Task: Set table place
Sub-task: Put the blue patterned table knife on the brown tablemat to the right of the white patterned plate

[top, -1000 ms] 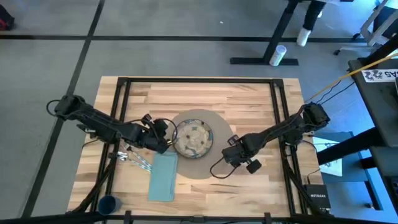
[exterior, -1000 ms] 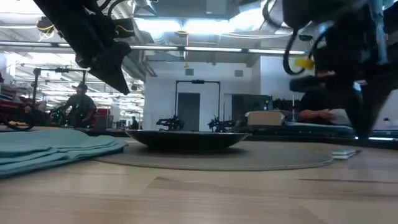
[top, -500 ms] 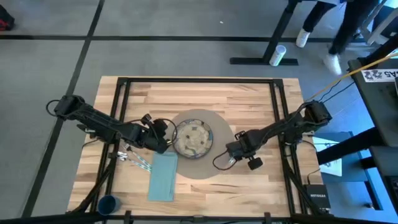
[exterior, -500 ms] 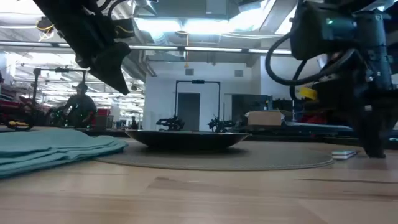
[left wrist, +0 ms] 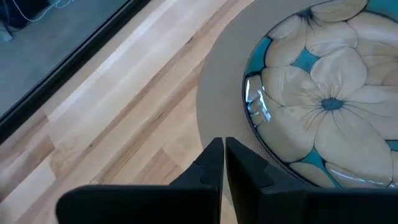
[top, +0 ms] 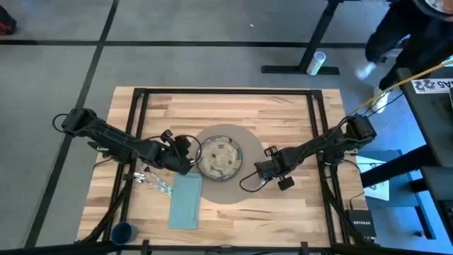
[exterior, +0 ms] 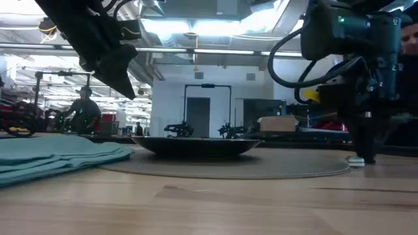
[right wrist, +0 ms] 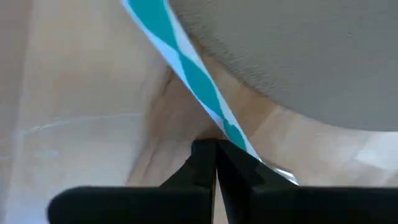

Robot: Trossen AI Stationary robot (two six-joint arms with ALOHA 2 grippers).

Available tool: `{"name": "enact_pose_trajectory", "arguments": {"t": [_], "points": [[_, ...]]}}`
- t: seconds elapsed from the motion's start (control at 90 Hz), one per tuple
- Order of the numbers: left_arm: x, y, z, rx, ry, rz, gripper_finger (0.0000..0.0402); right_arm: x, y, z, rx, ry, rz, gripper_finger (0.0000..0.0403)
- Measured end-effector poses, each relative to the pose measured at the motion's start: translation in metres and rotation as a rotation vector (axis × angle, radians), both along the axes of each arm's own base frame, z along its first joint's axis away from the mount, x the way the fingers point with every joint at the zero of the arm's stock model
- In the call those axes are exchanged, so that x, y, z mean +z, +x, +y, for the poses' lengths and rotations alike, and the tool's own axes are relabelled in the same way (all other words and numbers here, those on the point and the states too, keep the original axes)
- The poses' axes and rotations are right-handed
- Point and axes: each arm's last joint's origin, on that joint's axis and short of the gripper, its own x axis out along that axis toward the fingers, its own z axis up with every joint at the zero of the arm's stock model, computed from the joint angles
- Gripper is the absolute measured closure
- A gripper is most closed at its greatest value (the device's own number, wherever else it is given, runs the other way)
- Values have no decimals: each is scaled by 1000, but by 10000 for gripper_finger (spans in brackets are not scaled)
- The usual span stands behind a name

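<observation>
Two matte-black jointed arms w/ looped black cables; green LED on right arm's wrist housing.

A person [top: 407,28] in dark clothes is standing beyond the far right corner; white bottle [top: 316,62] standing on the floor.

The placemat [top: 237,185] lies near the middle of the table [top: 233,113], and the plate [top: 220,157] sits on it, toward its left part. Left of the placemat lies the napkin [top: 185,202] — beside it, further left, the cutlery [top: 157,183]. The cup [top: 123,232] stands at the table's front left corner, well apart from the rest.
</observation>
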Motion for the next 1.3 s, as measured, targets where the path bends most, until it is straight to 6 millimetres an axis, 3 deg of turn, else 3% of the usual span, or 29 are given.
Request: {"name": "enact_pose_trajectory", "arguments": {"t": [0.322,0.567,0.889,1.1,1.3], "points": [[0,0,0,0,0,0,402,0,10,-3,-8,-116,-121,403],[0,0,0,0,0,0,402,1,20,-2,-31,-106,-230,403],[0,0,0,-1,-3,2,402,16,22,1,-41,-83,-153,403],[-1,0,0,-9,-22,12,402,17,19,5,-36,61,-74,403],[-1,0,0,-9,-22,12,402,19,31,10,18,151,-183,403]]}}
